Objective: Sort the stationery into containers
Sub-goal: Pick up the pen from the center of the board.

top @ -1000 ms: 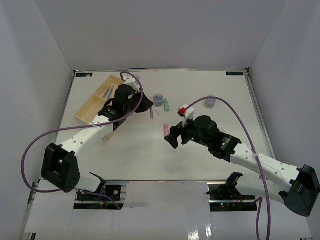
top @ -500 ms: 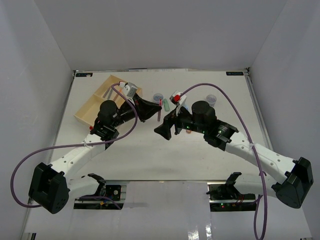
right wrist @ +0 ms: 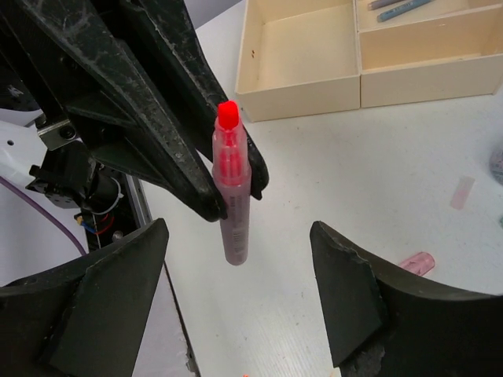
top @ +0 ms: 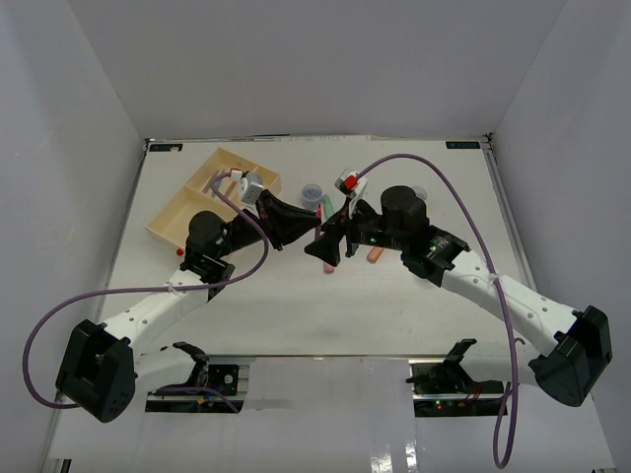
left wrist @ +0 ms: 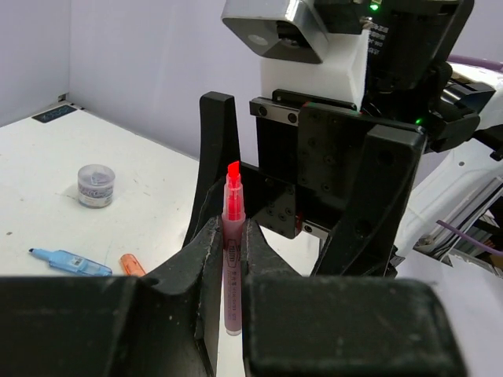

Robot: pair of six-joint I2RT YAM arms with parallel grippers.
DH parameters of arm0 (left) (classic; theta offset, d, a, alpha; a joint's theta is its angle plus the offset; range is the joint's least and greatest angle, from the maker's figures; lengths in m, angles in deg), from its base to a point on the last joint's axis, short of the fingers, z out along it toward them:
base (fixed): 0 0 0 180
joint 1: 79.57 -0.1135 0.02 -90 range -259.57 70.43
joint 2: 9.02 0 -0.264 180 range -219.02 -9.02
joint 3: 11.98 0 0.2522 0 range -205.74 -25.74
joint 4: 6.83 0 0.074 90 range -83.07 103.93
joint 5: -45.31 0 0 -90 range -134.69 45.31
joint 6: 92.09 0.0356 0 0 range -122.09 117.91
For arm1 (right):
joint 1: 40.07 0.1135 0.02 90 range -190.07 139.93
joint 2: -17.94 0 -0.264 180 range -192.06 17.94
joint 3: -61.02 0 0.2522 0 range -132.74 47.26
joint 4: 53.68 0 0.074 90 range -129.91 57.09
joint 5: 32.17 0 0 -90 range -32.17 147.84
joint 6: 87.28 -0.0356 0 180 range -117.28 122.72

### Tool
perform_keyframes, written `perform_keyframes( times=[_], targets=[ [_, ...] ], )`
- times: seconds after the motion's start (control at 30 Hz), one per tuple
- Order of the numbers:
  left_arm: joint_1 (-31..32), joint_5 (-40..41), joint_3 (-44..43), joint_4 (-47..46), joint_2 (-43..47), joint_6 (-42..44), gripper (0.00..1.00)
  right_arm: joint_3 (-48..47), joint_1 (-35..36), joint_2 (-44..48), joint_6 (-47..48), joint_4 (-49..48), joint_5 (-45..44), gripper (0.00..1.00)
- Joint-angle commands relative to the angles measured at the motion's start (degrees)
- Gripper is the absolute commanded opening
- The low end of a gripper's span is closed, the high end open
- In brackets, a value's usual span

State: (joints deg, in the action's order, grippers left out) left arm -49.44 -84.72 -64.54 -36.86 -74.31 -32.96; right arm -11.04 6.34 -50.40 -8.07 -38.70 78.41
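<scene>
Item: pink marker [left wrist: 230, 259], uncapped, red chisel tip upward; a small printed label sits on the barrel, its writing too small to read. Held upright and off the table [top: 296, 315], pinched at mid-barrel by the left gripper [left wrist: 231, 232], whose fingers press against both sides of it. Right gripper [right wrist: 237, 226]: fingers spread wide, facing the left gripper head-on, one finger on each side of the marker with a gap on both sides and no contact. Both grippers meet over the middle of the table. Tray [right wrist: 314, 63]: cream, low-walled, set askew near the far left corner, well apart from the marker; the compartment nearest the grippers shows a bare floor, and a farther compartment holds grey pens [right wrist: 397, 8]. On the table: round jar [left wrist: 96, 184] with print on the lid, unreadable; blue pen [left wrist: 69, 261] lying flat; orange piece [left wrist: 132, 265] just beside it; another pink marker [right wrist: 416, 263] lying loose near the right gripper's finger.
</scene>
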Motion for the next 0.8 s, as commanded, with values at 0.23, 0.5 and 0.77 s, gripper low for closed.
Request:
perform_keyframes(
  times=[0.23,0.5,0.77],
  targets=[
    [0.1,0.21,5.31,-14.65,1.66,-7.88,0.0,-0.94,-1.41,-0.04,-0.38,-5.95,6.22,0.69],
    [0.1,2.68,7.6,-23.26,1.05,-11.31,0.0,-1.55,-1.5,-1.36,-0.72,-7.54,8.77,0.64],
    [0.1,2.59,8.05,-27.75,0.17,-12.81,0.0,-2.34,-1.5,-2.5,-0.82,-7.81,10.8,0.57]
  ],
)
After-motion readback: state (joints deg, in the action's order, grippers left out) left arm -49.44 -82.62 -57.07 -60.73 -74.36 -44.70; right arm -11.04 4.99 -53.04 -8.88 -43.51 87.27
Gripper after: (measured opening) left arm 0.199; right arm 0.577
